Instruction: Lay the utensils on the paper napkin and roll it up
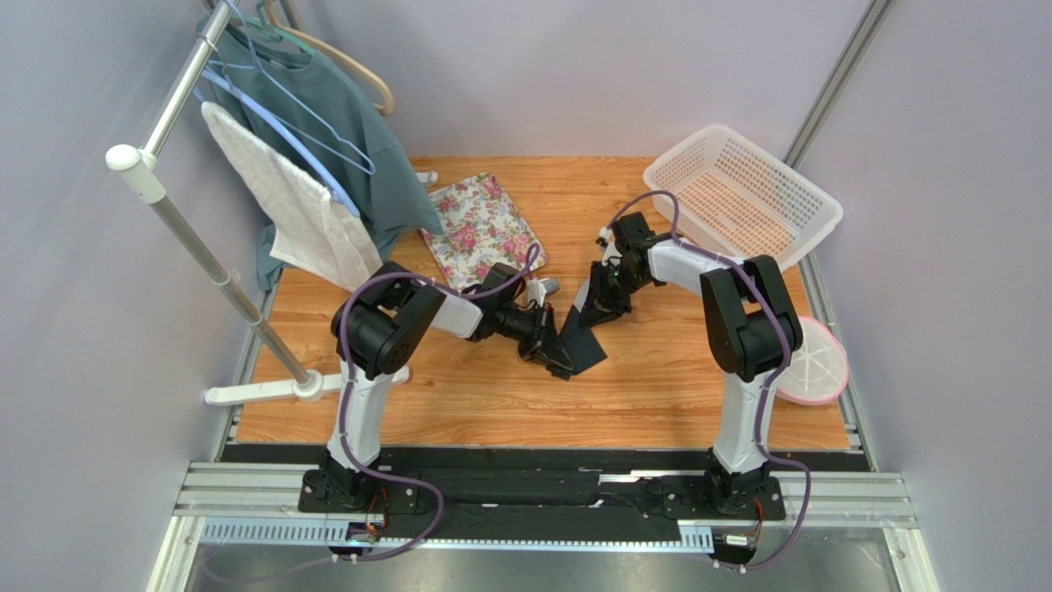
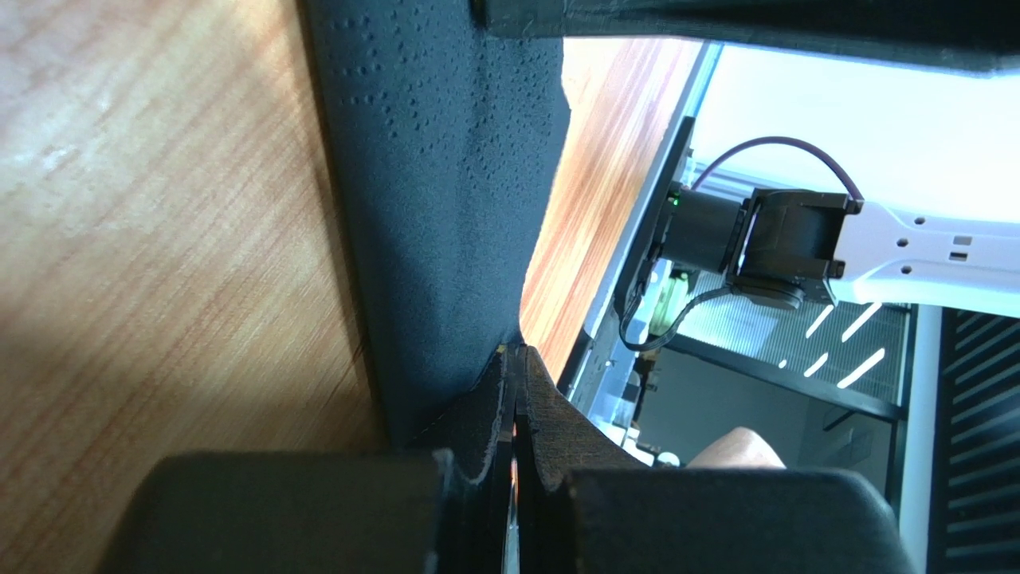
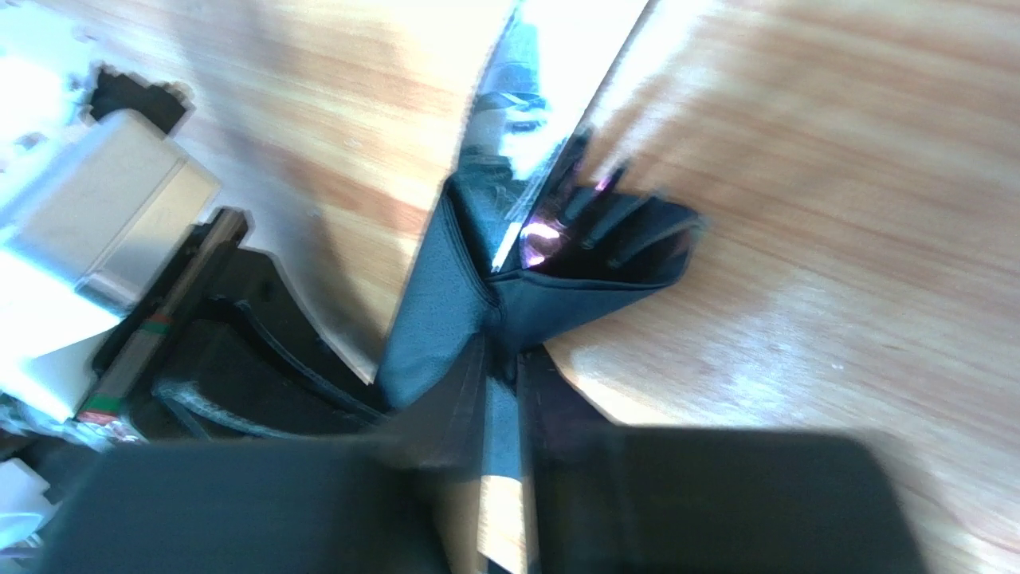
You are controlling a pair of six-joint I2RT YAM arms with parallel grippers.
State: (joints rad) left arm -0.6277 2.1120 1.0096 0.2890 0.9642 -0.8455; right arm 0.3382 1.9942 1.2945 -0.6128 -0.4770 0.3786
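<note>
Rolling | left gripper (image 2: 517, 361) clamps napkin (image 2: 443, 179) edge | right gripper (image 3: 503, 359) pinches fold over fork (image 3: 541, 239), knife (image 3: 524, 108) | best: hold wrap taut, utensils tucked inside

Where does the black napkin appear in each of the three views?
Top external: black napkin at the picture's centre.
Left wrist: broad dark strip from top edge to lower middle.
Right wrist: folded, blurred, at the centre.
Shared landmark: wooden table top.

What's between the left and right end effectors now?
The folded black napkin spans the gap from the left end effector to the right end effector; the top view shows it.
</note>
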